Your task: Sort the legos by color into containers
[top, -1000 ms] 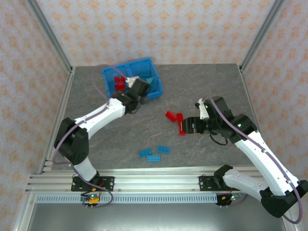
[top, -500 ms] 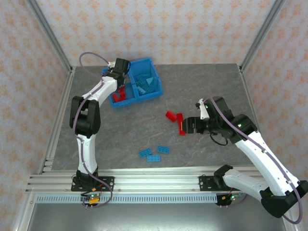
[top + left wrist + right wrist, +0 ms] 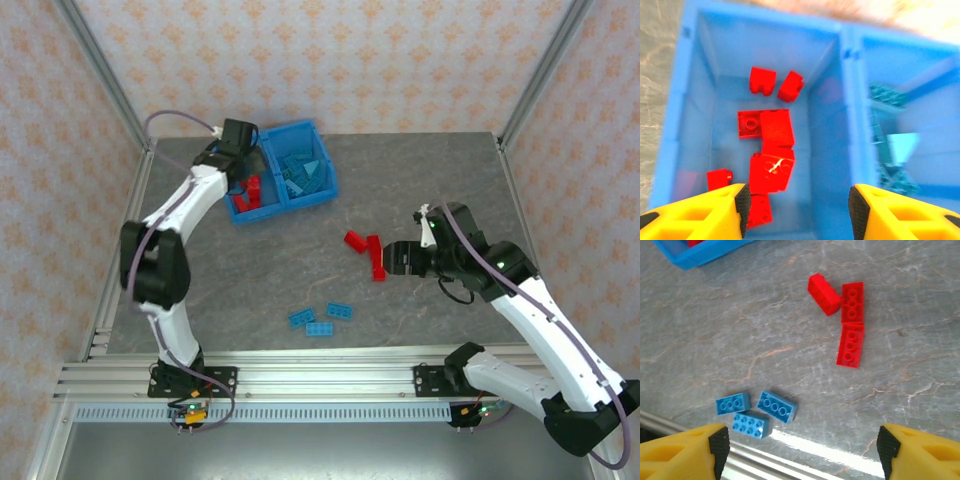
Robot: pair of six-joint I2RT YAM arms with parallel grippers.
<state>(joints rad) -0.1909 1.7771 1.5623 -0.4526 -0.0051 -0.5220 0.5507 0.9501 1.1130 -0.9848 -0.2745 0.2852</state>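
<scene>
Left hand [image 3: 799,205] apart, empty, over red legos [image 3: 771,167]; right hand [image 3: 802,442] wide apart, empty.

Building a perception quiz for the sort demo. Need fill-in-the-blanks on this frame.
1. Legos in the left compartment are all ___.
2. Loose red legos on the table number ___.
3. Loose blue legos near them number ___.
4. The left arm's fingers, spread above that compartment, hold ___.

Missing words: red; three; three; nothing.
</scene>
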